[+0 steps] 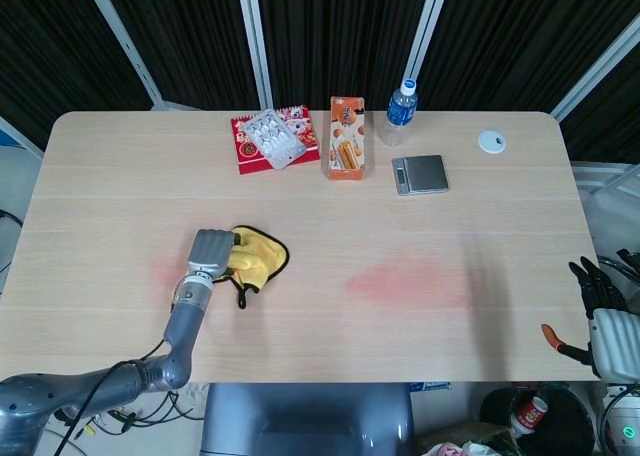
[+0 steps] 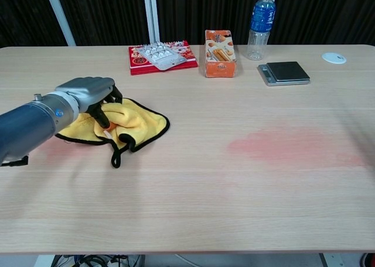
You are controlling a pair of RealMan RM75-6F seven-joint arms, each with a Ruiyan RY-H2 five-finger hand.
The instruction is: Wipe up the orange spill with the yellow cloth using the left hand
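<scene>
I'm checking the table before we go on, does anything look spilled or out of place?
Yes. An orange-pink smear stains the table right of centre, untouched by the yellow cloth. The left hand presses the bunched cloth onto a fainter smear at the left. The items along the back look orderly.

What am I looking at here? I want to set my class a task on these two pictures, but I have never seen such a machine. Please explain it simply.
This is a two-armed robot with human-like hands, steered by a person. One picture looks down from its head, the other forward from its chest. Its left hand presses a yellow cloth onto a wooden table, beside a faint orange smear. A larger orange spill lies further right, away from the cloth. The right hand hangs off the table's edge, holding nothing. At the back stand a red box with a blister pack, an orange carton, a water bottle, a small scale and a white disc.
</scene>
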